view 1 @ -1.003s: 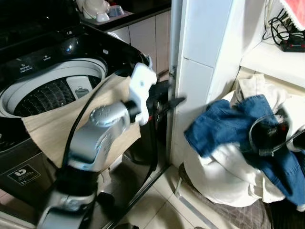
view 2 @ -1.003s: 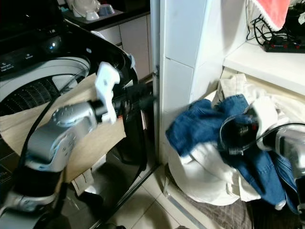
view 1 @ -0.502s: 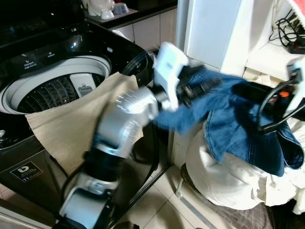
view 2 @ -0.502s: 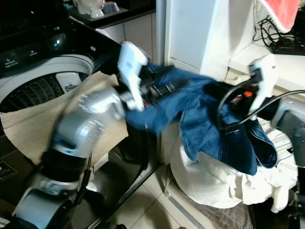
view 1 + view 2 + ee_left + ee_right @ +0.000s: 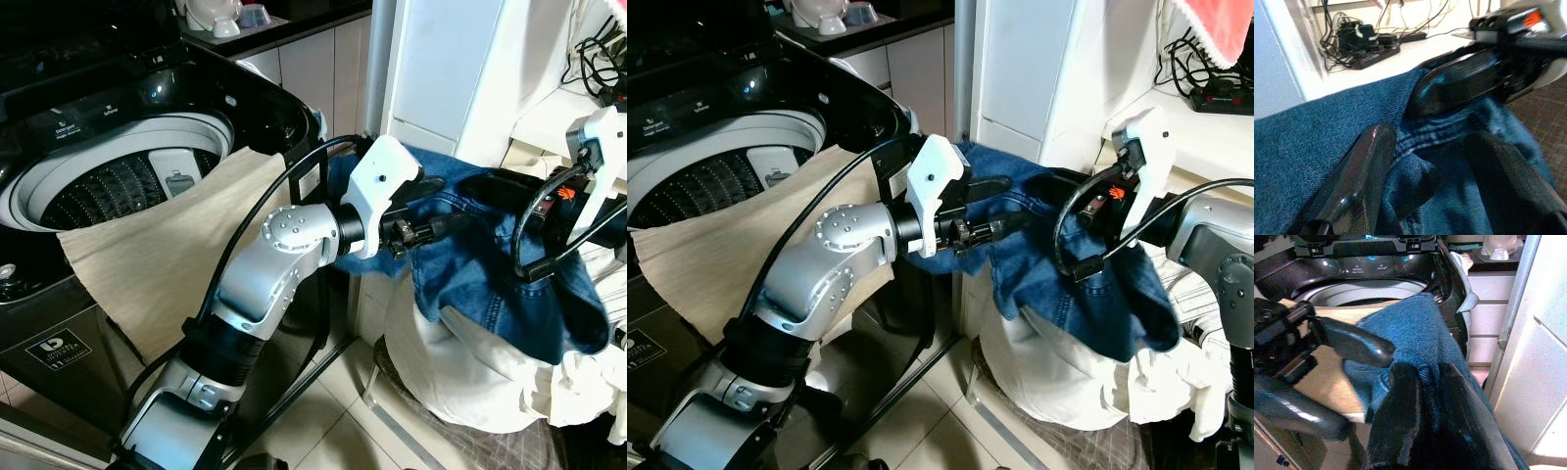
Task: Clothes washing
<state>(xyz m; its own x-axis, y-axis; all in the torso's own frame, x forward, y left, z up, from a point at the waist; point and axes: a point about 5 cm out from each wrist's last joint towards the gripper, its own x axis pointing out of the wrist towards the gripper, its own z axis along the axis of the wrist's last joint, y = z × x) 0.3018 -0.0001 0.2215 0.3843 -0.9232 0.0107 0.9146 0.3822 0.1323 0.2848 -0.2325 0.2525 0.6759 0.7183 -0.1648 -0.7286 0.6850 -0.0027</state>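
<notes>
A: Left side first, what have we got?

B: Top-load washing machine (image 5: 127, 147), lid up, drum (image 5: 108, 191) visible. Beige cloth (image 5: 167, 250) draped over the front rim, hanging down the cabinet. Behind it a dark worktop (image 5: 294, 22) with white cups (image 5: 220, 15).

A: Left arm?

B: Reaches across in front of the machine toward the white wall panel (image 5: 441, 69). Left end effector (image 5: 431, 227) is at the jeans (image 5: 490, 264). From the left wrist view its fingers (image 5: 1359, 181) stand apart with a fold of denim, seam included, bunched between them. One finger touches the cloth; can't say it's a firm clamp.

A: So the jeans are where?

B: Held up in the air between the two arms, right of the washer, above the laundry pile. Stretched from the left end effector across to the right one, lower part hanging down over the white fabric (image 5: 470, 372).

A: Right arm?

B: Comes in from the right, white wrist housing up near the shelf. Right end effector (image 5: 1422, 382) is pinched together on a ridge of denim: the right wrist view shows both black fingers pressed against a thin fold. The left arm's black finger sits just beside it in that view.

A: Anything further right?

B: White laundry heaped near the wall, resting on a brownish seat (image 5: 490, 446). Above, a white shelf (image 5: 1205, 132) with a power strip (image 5: 1220, 98) and tangled cables. Red cloth (image 5: 1215, 24) hangs at the top corner.
</notes>
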